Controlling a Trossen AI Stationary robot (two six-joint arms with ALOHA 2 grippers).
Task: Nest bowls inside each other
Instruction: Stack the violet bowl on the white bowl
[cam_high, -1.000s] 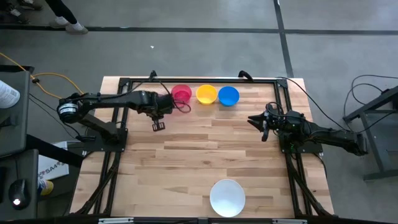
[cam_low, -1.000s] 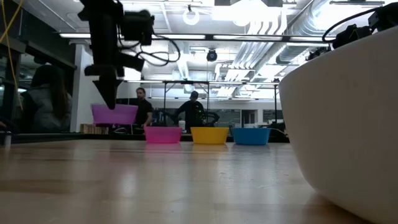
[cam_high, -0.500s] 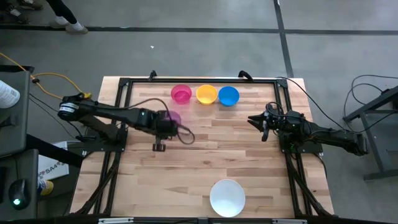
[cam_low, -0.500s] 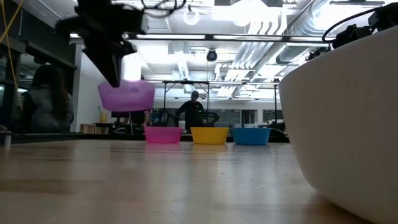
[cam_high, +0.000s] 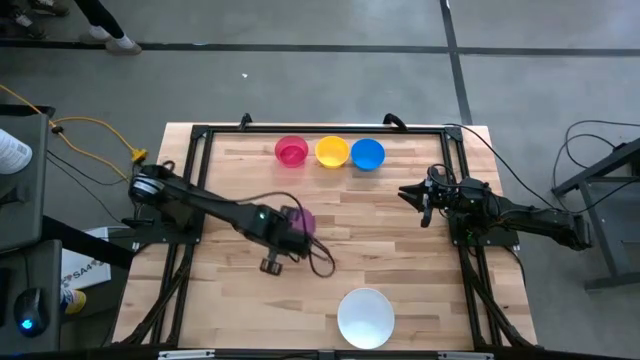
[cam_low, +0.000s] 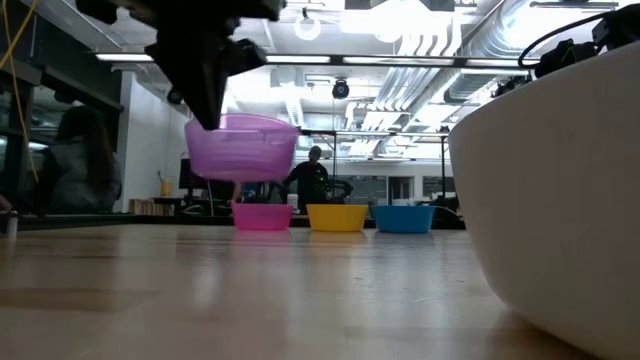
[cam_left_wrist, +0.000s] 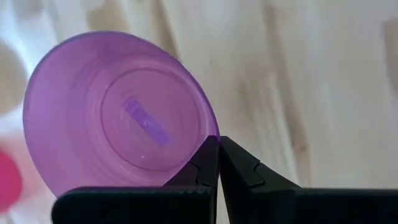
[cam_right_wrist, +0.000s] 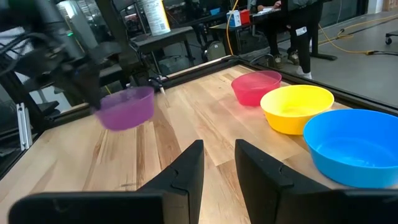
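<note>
the left pincer (cam_high: 292, 224) is clenched on the rim of the purple bowl (cam_high: 303, 221) and holds it up in the air, off the worktop (cam_high: 400, 250). in the left wrist view the two dark fingers (cam_left_wrist: 211, 163) pinch the bowl's edge tight. the bowl hangs over the middle of the worktop, a little to the left. in the low view the purple bowl sits higher than the other small bowls and looks almost level.

three small bowls stand in a row at the far edge of the worktop. the pink bowl (cam_high: 291, 151) is on the left, the yellow bowl (cam_high: 332, 151) is in the middle, and the blue bowl (cam_high: 368, 154) is on the right. they stand just beside each other. all three sit upright with their open sides up.

the big white bowl (cam_high: 365, 317) sits at the near edge of the worktop, well apart from the row. it is near the purple bowl but lower down and more to the right. in the low view it fills the right side, very close to the camera.

the right pincer (cam_high: 424, 204) waits over the right side of the worktop. its fingers are apart and it grasps nothing.

people stand in the room far behind the worktop.
</note>
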